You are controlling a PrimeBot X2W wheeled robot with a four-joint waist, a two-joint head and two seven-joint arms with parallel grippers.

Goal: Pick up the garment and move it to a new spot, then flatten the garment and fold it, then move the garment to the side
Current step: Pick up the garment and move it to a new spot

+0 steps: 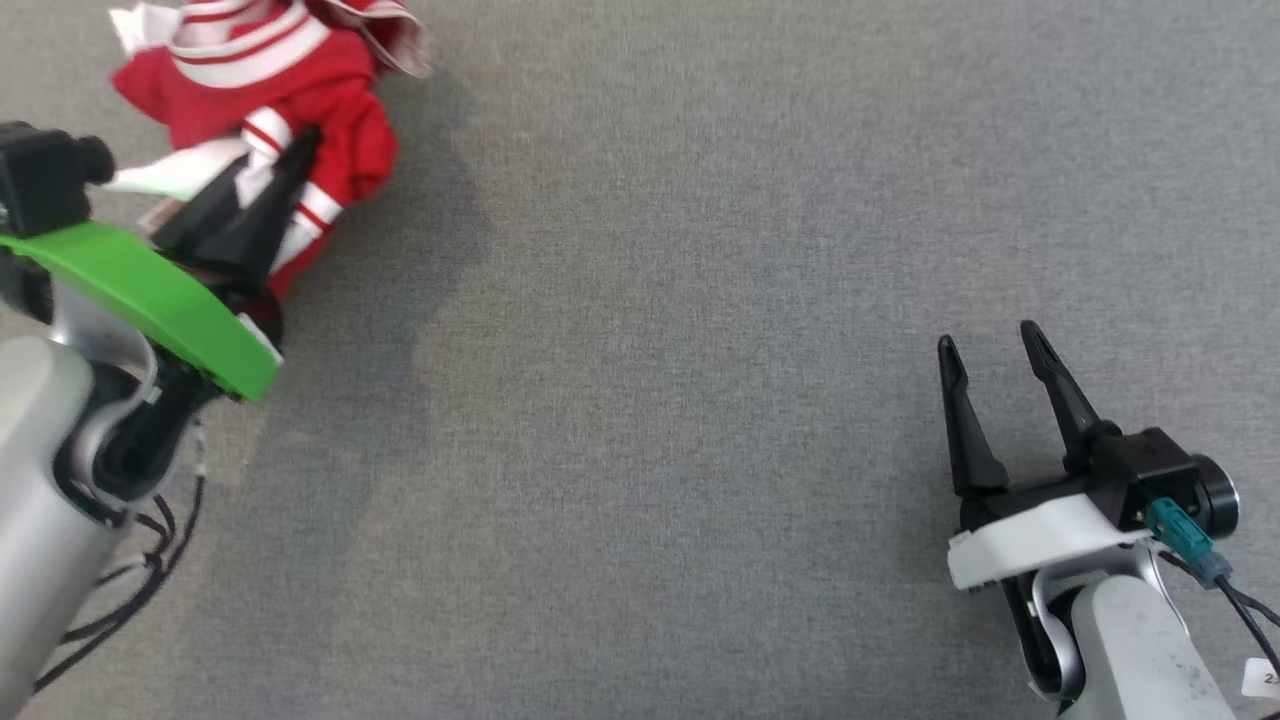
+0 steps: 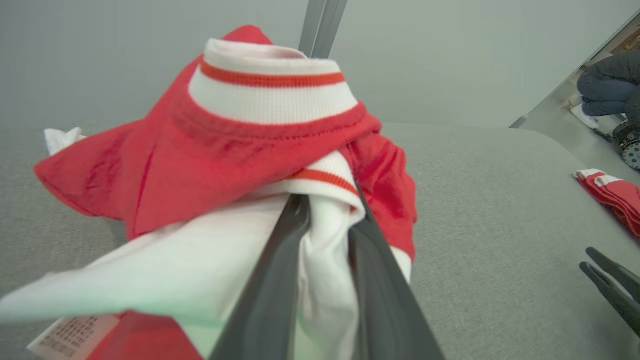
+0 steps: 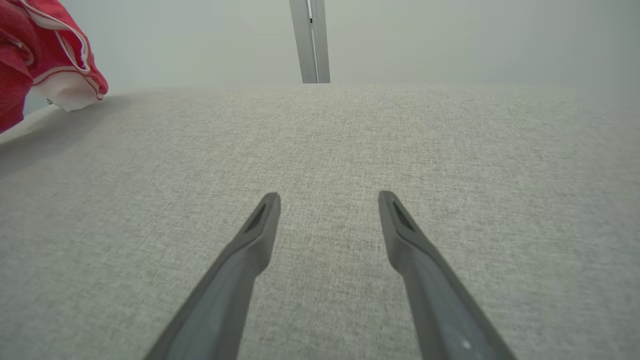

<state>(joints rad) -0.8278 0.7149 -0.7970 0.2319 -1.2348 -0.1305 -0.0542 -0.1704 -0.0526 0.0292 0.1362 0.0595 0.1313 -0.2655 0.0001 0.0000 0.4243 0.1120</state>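
The red garment (image 1: 310,90) with white, red-striped trim is bunched up at the far left of the grey table (image 1: 700,300). My left gripper (image 1: 292,158) is shut on a white fold of it. In the left wrist view the two fingers (image 2: 280,270) pinch that white cloth (image 2: 325,260), and the red body and striped collar (image 2: 270,95) hang crumpled beyond the tips. My right gripper (image 1: 990,345) stands open over bare table at the lower right, far from the garment. In the right wrist view its fingers (image 3: 250,250) are spread, and an edge of the garment (image 3: 30,55) shows at the top left.
A second, folded red and white cloth (image 2: 615,197) lies near the table's edge in the left wrist view. Beyond that edge a person in dark clothing (image 2: 610,80) crouches. A grey post (image 3: 310,40) rises behind the table. The right gripper's tips (image 2: 612,287) show low at the right.
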